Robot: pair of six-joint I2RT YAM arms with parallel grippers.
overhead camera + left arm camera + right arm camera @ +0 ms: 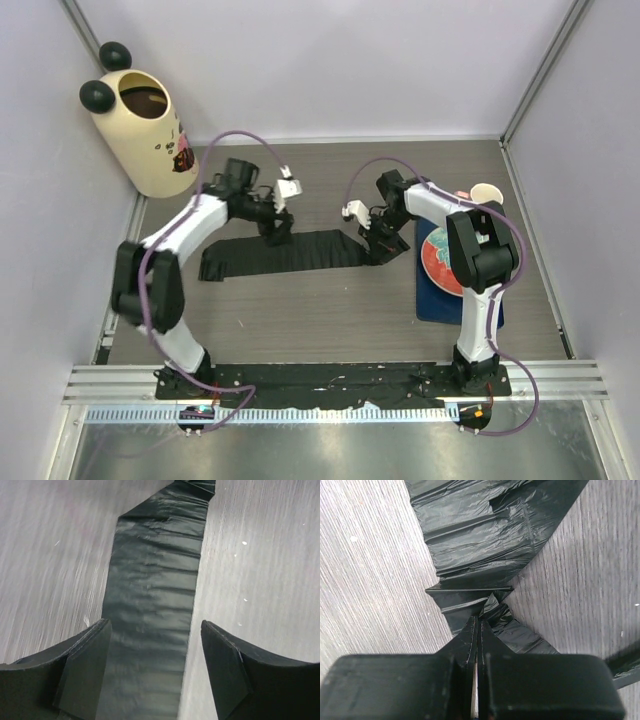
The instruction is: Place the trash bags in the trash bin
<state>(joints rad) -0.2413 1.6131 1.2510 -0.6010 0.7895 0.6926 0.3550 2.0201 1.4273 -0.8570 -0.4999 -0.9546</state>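
From above, the trash bag (280, 253) lies flat as a long black strip across the middle of the table (330, 320), running left to right between the two arms, well apart from the trash bin (150, 135) at the far left corner. Only this view shows the bin: it is cream with two black ball ears, leans a little, and its open top shows a brown bucket (143, 100) inside, dark within. It also shows a red plate (438, 262) on a blue mat (435, 308) at the right, with a paper cup (487, 193) just beyond the mat. The left gripper (277, 228) hangs over the strip's far edge and the right gripper (378, 245) sits at its right end. The left wrist view adds that the left gripper (155, 665) is spread wide and released, the bag (155, 580) passing smooth on the table under the gap between the fingers. The right wrist view shows the right gripper (476, 625) clenched, its tips pinched on a crumpled fold at the bag's (470, 530) end
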